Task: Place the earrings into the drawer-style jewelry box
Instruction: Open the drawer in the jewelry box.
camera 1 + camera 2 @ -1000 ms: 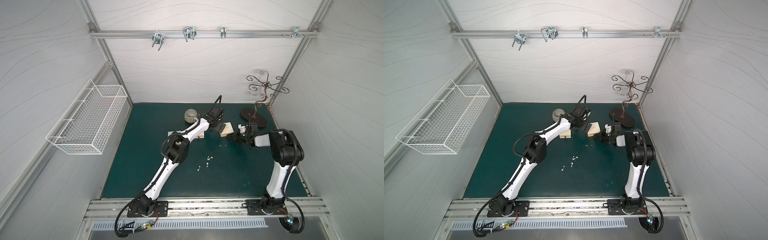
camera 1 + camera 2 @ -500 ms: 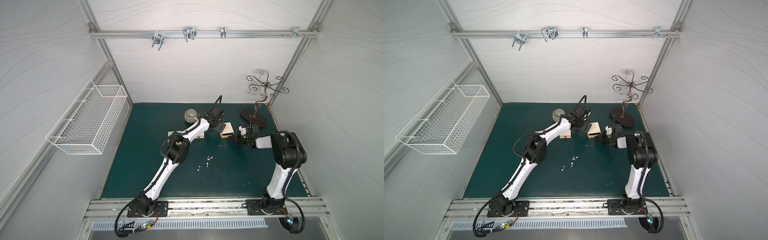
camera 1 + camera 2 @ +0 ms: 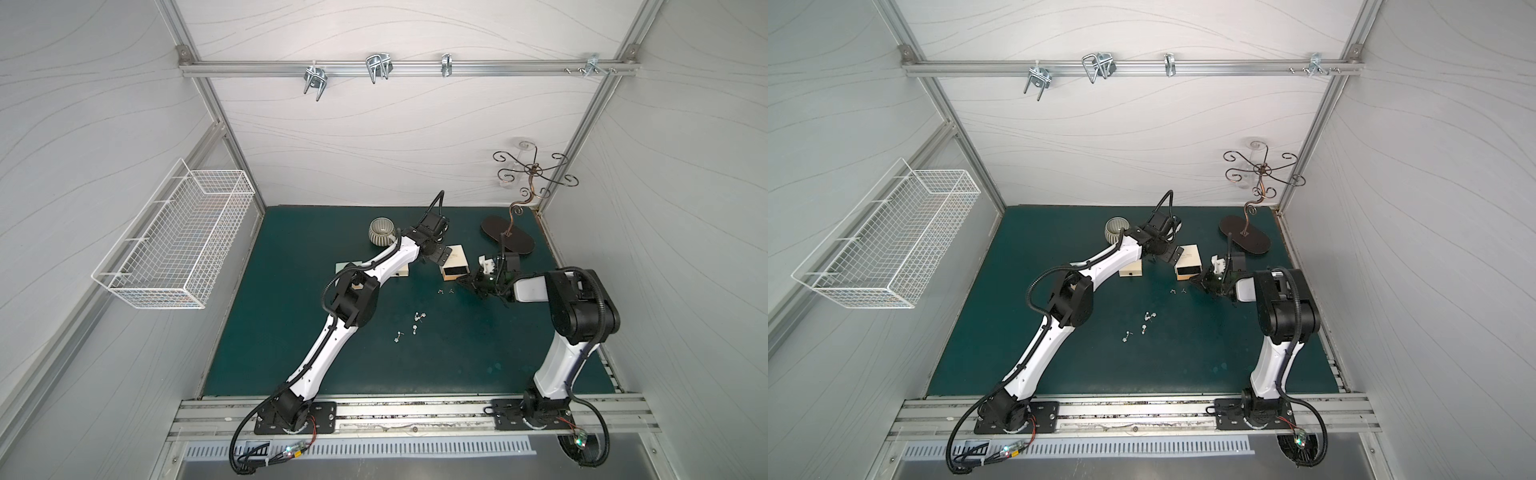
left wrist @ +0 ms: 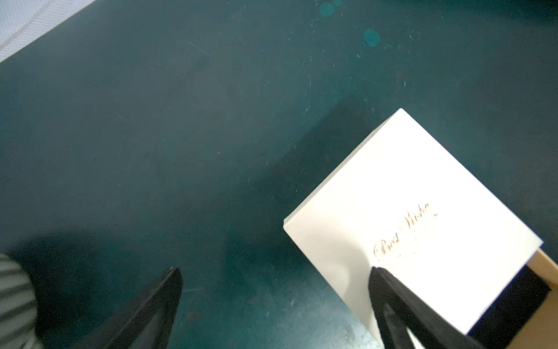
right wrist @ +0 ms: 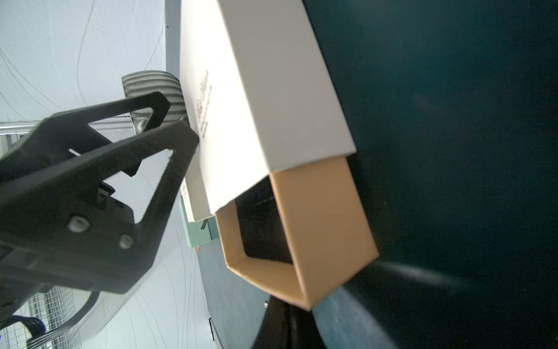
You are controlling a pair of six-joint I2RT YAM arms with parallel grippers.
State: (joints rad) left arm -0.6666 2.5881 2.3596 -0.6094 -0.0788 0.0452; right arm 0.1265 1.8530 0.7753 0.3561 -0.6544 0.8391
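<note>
Little was done: the drawer of the jewelry box stood pulled partway out, nothing visible in its dark inside, and six earrings lay on the green mat, two just before its mouth, four clustered toward the middle. They were tiny silvery studs with thin posts. My left gripper gaped wide and empty, one finger over the white sleeve; my right gripper was closed tight beside the drawer, whether on anything I could not tell.

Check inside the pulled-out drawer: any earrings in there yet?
The exposed part of the drawer shows only dark lining, no earring that I can make out. Its rear is hidden under the white sleeve. Earrings lie on the mat.
</note>
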